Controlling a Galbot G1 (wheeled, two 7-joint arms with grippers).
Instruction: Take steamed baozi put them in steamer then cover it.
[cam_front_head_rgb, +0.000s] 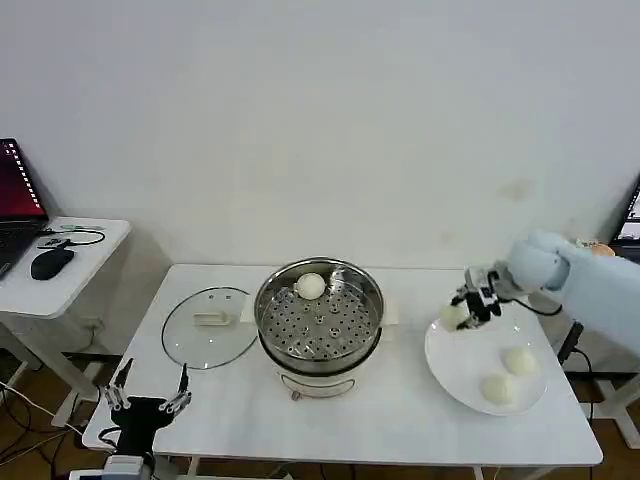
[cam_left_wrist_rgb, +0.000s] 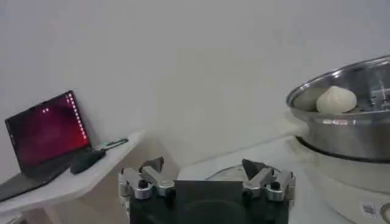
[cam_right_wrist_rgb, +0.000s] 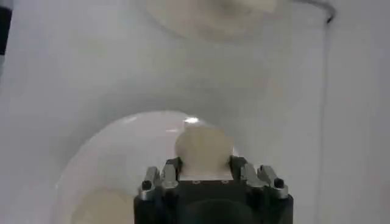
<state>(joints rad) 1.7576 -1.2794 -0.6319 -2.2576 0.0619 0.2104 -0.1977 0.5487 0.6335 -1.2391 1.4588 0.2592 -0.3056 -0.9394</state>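
Bun (cam_front_head_rgb: 455, 315) clamped in right gripper (cam_front_head_rgb: 468, 308) at plate (cam_front_head_rgb: 450, 365) rim; one bun (cam_front_head_rgb: 311, 286) seen in steamer (cam_front_head_rgb: 345, 335); left gripper (cam_front_head_rgb: 148, 394) held apart at table's (cam_front_head_rgb: 400, 425) front-left corner

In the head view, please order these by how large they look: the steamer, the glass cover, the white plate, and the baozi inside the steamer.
1. Steamer and white plate: look alike, so unranked.
2. Glass cover.
3. Baozi inside the steamer, by far the smallest.
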